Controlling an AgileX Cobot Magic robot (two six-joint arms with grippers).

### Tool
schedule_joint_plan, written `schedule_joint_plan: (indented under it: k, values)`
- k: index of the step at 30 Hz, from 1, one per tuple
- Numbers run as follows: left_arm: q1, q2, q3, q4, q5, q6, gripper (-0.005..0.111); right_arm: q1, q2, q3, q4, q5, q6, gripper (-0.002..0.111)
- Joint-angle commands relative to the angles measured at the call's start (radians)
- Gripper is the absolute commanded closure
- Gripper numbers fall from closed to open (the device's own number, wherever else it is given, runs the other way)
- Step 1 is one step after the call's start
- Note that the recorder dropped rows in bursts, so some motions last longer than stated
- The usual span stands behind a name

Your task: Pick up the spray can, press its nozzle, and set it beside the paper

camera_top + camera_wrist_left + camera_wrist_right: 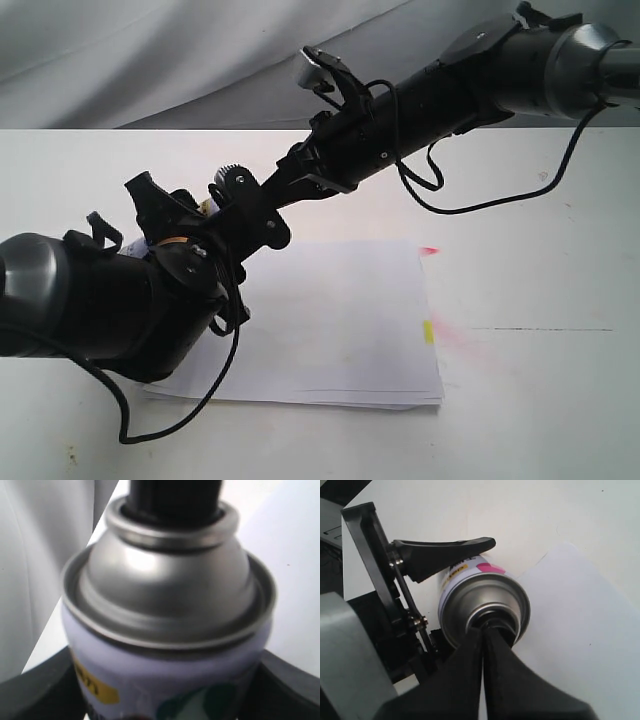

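Exterior view hides most of the spray can point(470, 587): my two wrists crowd over it, and only a scrap of label shows between the black parts, near the far left corner of the paper point(340, 320). I cannot tell from there whether its base touches the table point(540, 400).

My left gripper point(165, 697) is clamped on the can's body, one finger point(30, 692) at each side of the label. That wrist view is blurred and cuts off everything below the yellow patch and the teal dots. The nozzle point(172, 497) is cropped at the frame's edge, so only its black base in the silver collar shows.

My right gripper point(484, 632) has its fingers pressed together, their tips lying on the can's top, and they cover nearly all of the nozzle in that view. Whether the button is pushed in I cannot make out.

The table is plain white, with a faint pink smear beside the paper's red tab point(430, 250) and yellow tab point(428, 330). A creased grey-white cloth point(150, 60) hangs behind the table.
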Motion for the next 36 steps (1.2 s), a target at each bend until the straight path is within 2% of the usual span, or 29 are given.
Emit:
schedule_joint_plan:
  k: [1, 31, 36]
  values:
    - [-0.006, -0.015, -0.01, 0.078, -0.01, -0.006, 0.107, 0.013, 0.006, 0.003, 0.01, 0.019, -0.011, 0.108]
    - [-0.006, -0.015, -0.01, 0.077, -0.012, -0.01, 0.107, 0.037, 0.006, 0.003, 0.006, -0.003, -0.008, 0.108]
    - [-0.006, -0.015, -0.01, 0.074, -0.012, -0.036, 0.107, -0.001, -0.02, 0.003, -0.003, 0.025, -0.008, 0.108]
